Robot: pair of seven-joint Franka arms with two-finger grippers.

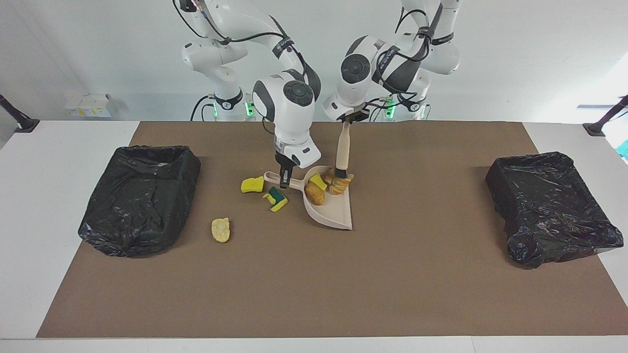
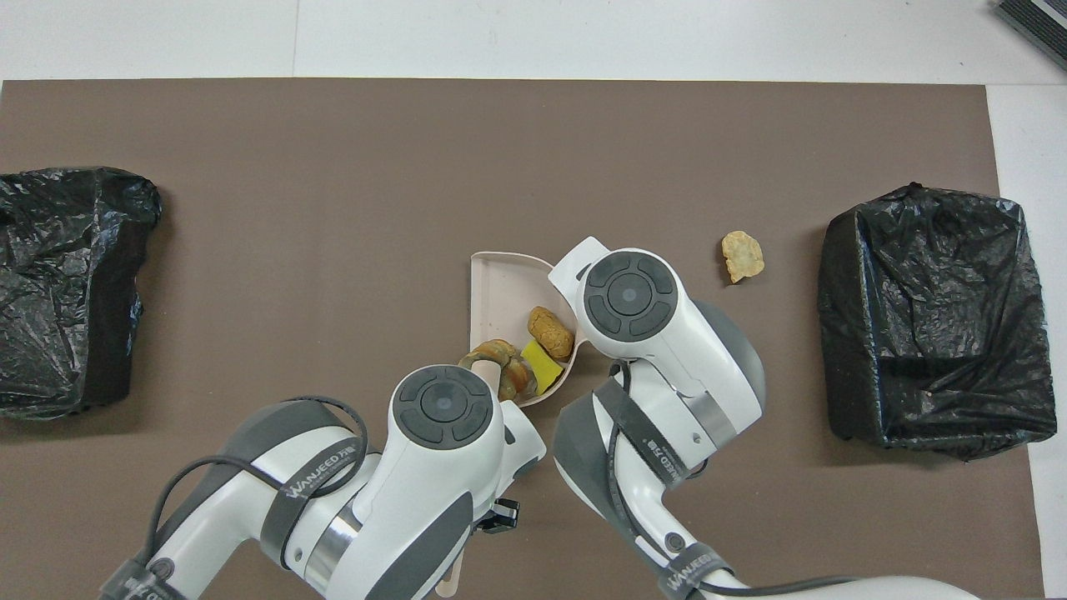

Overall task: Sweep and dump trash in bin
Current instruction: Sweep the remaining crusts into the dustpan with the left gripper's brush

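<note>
Sweeping in hand: right gripper [image 1: 284,180] clamps dustpan [image 1: 329,208] handle, left gripper [image 1: 349,117] clamps brush [image 1: 342,156]; trash [image 1: 315,193] partly in pan, three scraps at pan's nine o'clock need sweeping next.

Dustpan [image 1: 329,208] at frame center of the facing view, three trash pieces [image 1: 314,193] in it, brush [image 1: 342,157] upright on them. Two scraps [image 1: 252,185] just left of the dustpan handle, one [image 1: 221,229] lower left. Bins at far left [image 1: 140,196] and far right [image 1: 552,208] of the desk [image 1: 417,284].
</note>
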